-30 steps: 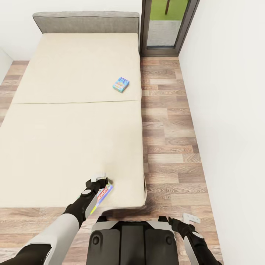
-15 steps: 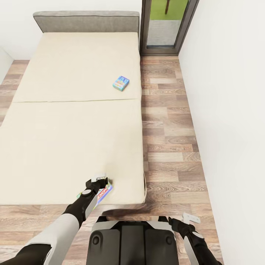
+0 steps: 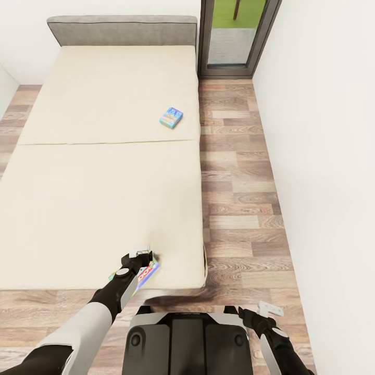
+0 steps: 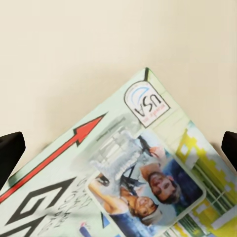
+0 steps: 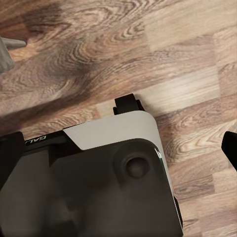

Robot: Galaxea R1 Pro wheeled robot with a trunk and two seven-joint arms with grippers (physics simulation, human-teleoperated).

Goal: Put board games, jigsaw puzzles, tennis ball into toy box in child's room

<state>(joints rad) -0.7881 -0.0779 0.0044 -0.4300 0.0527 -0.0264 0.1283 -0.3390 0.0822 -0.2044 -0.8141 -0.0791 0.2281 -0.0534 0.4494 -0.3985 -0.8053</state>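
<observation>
A board game (image 3: 148, 272) with a red arrow and a photo on its lid (image 4: 133, 168) lies at the near right edge of the cream bed (image 3: 99, 192). My left gripper (image 3: 147, 259) hovers right over it, open, with its dark fingertips (image 4: 10, 150) spread wide to either side of the lid. A second, blue board game (image 3: 171, 119) rests farther up the bed near its right side. My right gripper (image 3: 268, 310) hangs open low beside my base, over the wooden floor. The table and the toy box are out of view.
My black and white base (image 3: 185, 338) stands against the foot of the bed. A strip of wooden floor (image 3: 239, 182) runs between the bed and the white wall on the right. A glass door (image 3: 237, 31) stands at the far end.
The near board game has shifted under my left gripper: its yellow-green end no longer hangs down beside my forearm, and a corner now peeks out left of the wrist. Arms are still, but the camera's view of the bed and room has shifted slightly.
</observation>
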